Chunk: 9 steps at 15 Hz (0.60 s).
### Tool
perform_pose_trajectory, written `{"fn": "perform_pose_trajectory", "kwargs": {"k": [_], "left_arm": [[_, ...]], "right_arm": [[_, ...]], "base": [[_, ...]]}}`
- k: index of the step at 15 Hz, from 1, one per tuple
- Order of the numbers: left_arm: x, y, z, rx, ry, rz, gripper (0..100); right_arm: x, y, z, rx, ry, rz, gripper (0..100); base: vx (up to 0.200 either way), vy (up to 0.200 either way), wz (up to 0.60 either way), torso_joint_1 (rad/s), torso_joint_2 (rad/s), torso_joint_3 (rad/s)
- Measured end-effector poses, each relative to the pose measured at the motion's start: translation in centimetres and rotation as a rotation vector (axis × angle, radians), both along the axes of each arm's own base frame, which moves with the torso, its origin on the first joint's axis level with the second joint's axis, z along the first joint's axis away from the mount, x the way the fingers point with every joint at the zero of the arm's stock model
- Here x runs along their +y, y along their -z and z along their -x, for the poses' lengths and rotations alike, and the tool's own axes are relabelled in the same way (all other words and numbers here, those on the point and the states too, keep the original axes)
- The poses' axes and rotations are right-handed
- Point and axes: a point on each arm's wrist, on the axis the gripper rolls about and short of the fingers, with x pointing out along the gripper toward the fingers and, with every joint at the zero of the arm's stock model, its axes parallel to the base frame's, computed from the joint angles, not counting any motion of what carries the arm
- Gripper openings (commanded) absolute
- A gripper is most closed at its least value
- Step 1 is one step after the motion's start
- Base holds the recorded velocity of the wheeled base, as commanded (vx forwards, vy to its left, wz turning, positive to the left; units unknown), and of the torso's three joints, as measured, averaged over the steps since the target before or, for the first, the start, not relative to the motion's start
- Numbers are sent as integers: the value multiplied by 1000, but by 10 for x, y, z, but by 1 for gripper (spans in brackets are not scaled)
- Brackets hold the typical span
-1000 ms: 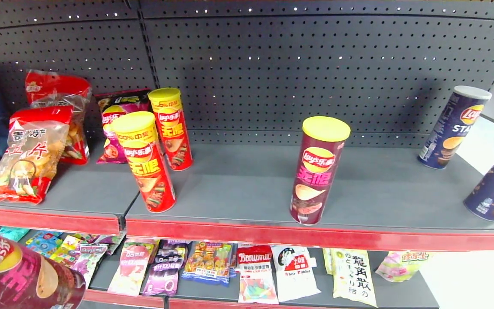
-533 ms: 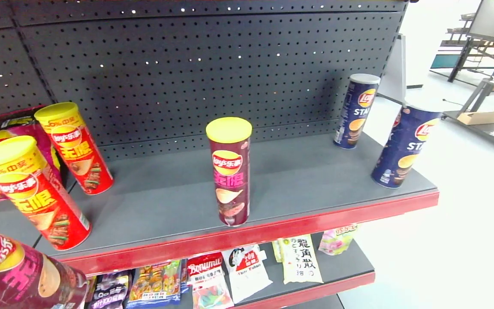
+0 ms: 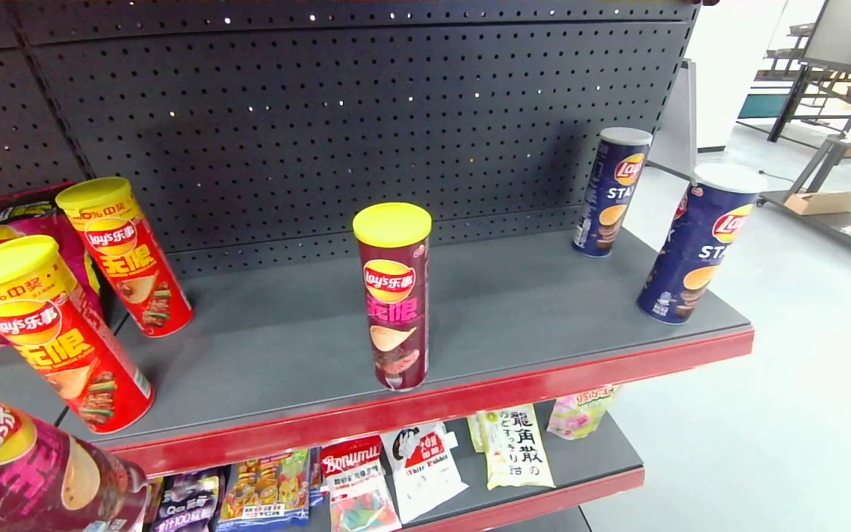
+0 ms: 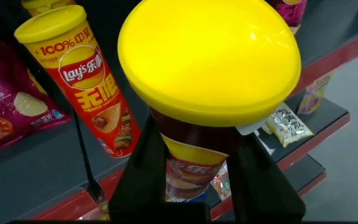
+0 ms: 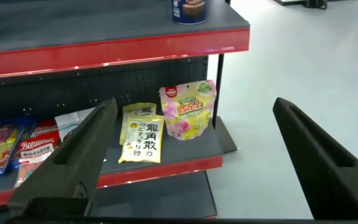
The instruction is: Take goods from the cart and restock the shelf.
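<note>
My left gripper (image 4: 204, 171) is shut on a maroon chip can (image 4: 210, 56) with a yellow lid, its black fingers (image 4: 145, 165) clamping the body below the lid. The same held can (image 3: 26, 473) lies tilted in the head view's lower left corner, in front of and below the upper shelf board (image 3: 529, 310). On that board stand a second maroon can (image 3: 394, 295) near the front edge, two red cans (image 3: 56, 332) (image 3: 126, 255) at the left and two blue cans (image 3: 610, 192) (image 3: 695, 251) at the right. My right gripper (image 5: 197, 162) is open, low before the lower shelf.
A dark pegboard (image 3: 322, 111) backs the shelf. Bare board lies between the red cans and the maroon can, and between it and the blue cans. Several snack packets (image 3: 425, 473) lie on the lower shelf, among them a pink pouch (image 5: 188, 109). Open floor and a metal rack (image 3: 832, 148) are to the right.
The head camera has swung right along the shelf, bringing its right end and the floor into view. The held maroon can stays in the lower left corner.
</note>
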Motion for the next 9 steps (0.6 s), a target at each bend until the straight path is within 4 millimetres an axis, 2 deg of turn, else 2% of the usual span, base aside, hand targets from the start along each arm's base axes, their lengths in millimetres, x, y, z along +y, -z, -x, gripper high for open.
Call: {"fn": "perform_pose_trajectory", "kwargs": {"k": [5,9], "left_arm": [[0,-1,-10,26,0,0,0],[-1,-9,-29,59,4,0,0]], "right_arm": [[0,1,0,2,2,0,100],[0,1,0,2,1,0,100]], "base": [[0,0,0,0,0,0],[0,0,0,0,0,0]]}}
